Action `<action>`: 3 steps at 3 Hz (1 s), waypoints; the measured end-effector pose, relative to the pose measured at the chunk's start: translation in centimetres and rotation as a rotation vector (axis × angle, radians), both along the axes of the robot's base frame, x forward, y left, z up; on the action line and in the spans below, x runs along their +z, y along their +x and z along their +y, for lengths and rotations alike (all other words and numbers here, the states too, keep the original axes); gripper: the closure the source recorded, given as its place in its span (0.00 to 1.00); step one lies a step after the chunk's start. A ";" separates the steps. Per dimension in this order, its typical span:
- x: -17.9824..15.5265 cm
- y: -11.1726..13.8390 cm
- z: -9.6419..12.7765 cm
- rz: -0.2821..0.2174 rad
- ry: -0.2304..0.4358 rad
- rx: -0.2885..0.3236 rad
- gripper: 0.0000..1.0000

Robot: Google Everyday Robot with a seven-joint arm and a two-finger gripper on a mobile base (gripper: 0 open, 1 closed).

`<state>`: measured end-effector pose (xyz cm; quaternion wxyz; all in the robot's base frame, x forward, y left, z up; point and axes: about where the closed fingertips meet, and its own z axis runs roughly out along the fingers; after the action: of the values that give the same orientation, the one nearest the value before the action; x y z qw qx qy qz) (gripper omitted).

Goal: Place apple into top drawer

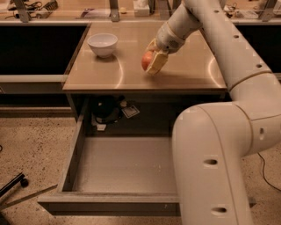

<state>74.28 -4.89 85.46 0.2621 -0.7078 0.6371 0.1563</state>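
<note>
Red-orange apple (145,60) gripped by the hand (152,66) — over the tabletop (189,72) — top drawer (123,166) open

Warm light, tan tabletop (109,74), speckled beige floor (35,145), dark recess (39,48) L & R, cluttered bench (88,11) at back

— What's on the table (101,77)?
— A white bowl (102,44), back left, well apart from the gripper (153,66) at mid-table
— Underneath?
— A dark object (105,110) just beside a pale card (131,111), in shadow

Apple (145,60) half hidden behind gripper (154,65) above tabletop (101,74), top drawer (118,165) right side behind arm (210,154)
</note>
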 end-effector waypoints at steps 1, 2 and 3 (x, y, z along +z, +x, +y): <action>4.8 -2.6 -1.0 -0.092 0.074 -0.017 1.00; 8.8 -6.7 -1.7 -0.182 0.120 -0.020 1.00; 8.9 -11.5 -1.7 -0.190 0.140 -0.004 1.00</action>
<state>62.78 -6.63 94.36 0.3705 -0.6980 0.5984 0.1323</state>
